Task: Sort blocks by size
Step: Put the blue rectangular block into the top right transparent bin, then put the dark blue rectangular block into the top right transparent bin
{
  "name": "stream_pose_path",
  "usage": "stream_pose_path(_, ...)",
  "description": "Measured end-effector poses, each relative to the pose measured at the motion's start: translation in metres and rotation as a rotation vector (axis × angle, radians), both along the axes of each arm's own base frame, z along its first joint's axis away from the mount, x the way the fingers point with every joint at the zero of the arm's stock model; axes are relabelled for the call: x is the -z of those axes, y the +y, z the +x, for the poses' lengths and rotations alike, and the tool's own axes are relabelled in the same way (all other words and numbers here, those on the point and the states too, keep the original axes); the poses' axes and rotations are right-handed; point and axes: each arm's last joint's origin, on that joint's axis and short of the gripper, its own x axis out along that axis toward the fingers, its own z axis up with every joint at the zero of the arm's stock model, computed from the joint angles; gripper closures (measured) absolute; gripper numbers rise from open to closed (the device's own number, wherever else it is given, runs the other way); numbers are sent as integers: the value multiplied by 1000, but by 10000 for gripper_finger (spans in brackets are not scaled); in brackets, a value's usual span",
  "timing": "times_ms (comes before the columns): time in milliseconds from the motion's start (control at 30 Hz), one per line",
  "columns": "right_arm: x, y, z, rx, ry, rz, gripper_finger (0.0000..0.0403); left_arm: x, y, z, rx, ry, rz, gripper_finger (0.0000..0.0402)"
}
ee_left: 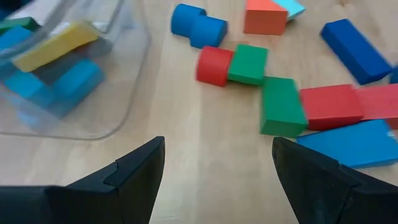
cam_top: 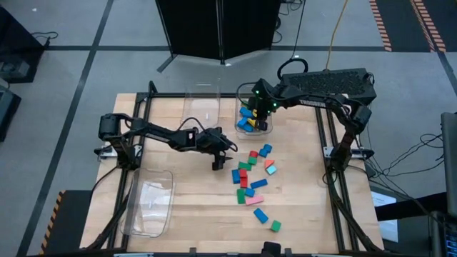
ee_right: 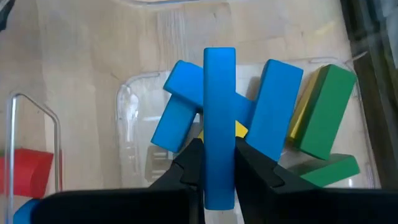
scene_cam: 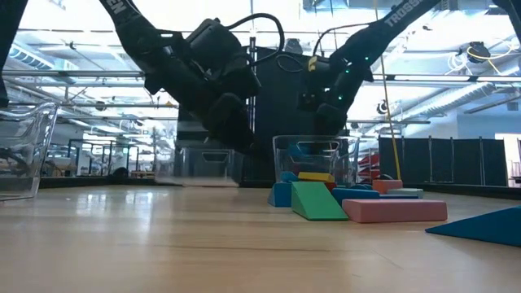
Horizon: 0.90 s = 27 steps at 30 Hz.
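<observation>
Two arms: we are working with both over the wooden table (cam_top: pixel 193 214), one delivering and one waiting by the loose blocks.
Right gripper (ee_right: pixel 216 163): we are holding it above the clear bin (cam_top: pixel 254 107) at the far middle of the table, fingers clamped on a long blue block (ee_right: pixel 219 124).
Grip reason: we are pinching the long blue block across its narrow sides, near one end, so that most of its length hangs free over the bin's opening.
Bin contents: we are seeing several blue blocks (ee_right: pixel 273 109), a green block (ee_right: pixel 320 112) and a yellow block (ee_left: pixel 56 45) already lying inside, mostly long pieces; we are judging this bin to be the one for the long size.
Step in hand: we are judging the drop into the bin to be close, since the held block is directly over the pile.
Left gripper (ee_left: pixel 214 168): we are keeping it low over bare wood, just beside the bin and facing the scattered pile, fingers spread wide and holding nothing.
Waiting reason: we are judging that this pose leaves it ready for the next pick without crowding the right arm.
Loose blocks (cam_top: pixel 253 182): we are still leaving many unsorted on the table's right half, in red, green, blue, pink and cyan.
Nearest candidates: we are facing a short red block (ee_left: pixel 214 65) touching a short green block (ee_left: pixel 249 63).
Other bins: we are seeing a second clear bin (cam_top: pixel 150 203) at the near left and a third bin (cam_top: pixel 201 107) at the far side, neither showing any blocks.
</observation>
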Motion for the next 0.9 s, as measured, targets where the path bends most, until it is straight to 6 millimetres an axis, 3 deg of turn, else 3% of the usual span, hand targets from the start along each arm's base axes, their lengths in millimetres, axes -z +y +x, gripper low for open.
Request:
stream_pose_path(400,0,2,0,-14,-21,50,286,0,-11,1,10,2,-28,104)
stream_pose_path(633,-4,2,-1,23,-32,54,282,0,-15,1,12,0,-40,104)
stream_pose_path(767,-21,6,-5,22,-74,26,303,0,-15,2,11,-5,-43,104)
stream_pose_path(900,-51,15,-16,40,-148,-3,325,-1,-20,2,22,-14,-44,104)
